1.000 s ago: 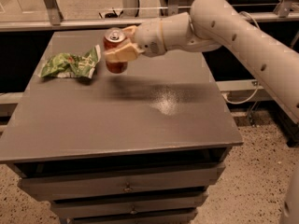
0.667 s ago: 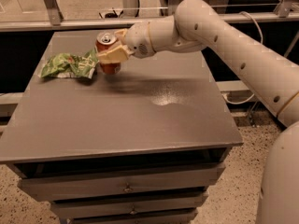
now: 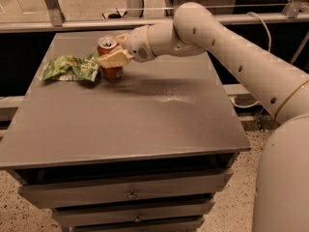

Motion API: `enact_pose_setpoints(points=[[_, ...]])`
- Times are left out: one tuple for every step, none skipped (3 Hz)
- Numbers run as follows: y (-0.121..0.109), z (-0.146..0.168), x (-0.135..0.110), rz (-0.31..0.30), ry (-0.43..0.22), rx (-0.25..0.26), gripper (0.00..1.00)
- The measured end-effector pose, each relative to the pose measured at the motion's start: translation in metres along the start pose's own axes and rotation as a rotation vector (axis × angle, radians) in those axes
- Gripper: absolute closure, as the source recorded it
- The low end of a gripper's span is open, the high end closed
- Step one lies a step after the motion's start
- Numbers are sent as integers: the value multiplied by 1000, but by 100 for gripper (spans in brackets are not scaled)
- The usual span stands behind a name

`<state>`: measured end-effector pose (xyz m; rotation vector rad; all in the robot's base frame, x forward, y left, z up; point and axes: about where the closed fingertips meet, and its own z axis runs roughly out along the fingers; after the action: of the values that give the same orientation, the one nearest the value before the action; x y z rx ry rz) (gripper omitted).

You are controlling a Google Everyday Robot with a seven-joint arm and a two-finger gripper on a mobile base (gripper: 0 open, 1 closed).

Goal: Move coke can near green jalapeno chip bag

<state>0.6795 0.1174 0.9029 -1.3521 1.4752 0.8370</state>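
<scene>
The coke can [image 3: 109, 57] is red with a silver top and stands upright at the back left of the grey cabinet top [image 3: 130, 115]. My gripper [image 3: 112, 58] is opening around the coke can, its cream fingers [image 3: 114, 60] wrapped across the can's middle. The can's base is at or just above the surface. The green jalapeno chip bag [image 3: 70, 68] lies flat and crumpled just left of the can, its right end touching or almost touching it. My white arm reaches in from the right.
The cabinet has drawers [image 3: 130, 192] below its front edge. A metal rail [image 3: 154, 21] runs behind the cabinet. A white cable [image 3: 260, 28] hangs at the back right. Speckled floor shows below.
My gripper has carried the coke can left and down, from beside the bag's right end to right against it, close to the cabinet top.
</scene>
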Motion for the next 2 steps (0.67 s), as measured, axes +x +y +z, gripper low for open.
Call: enact_pose_setpoints(points=[[0,5,3,19,-3,-6,53],[1,10,6,42,-13,-13,22]])
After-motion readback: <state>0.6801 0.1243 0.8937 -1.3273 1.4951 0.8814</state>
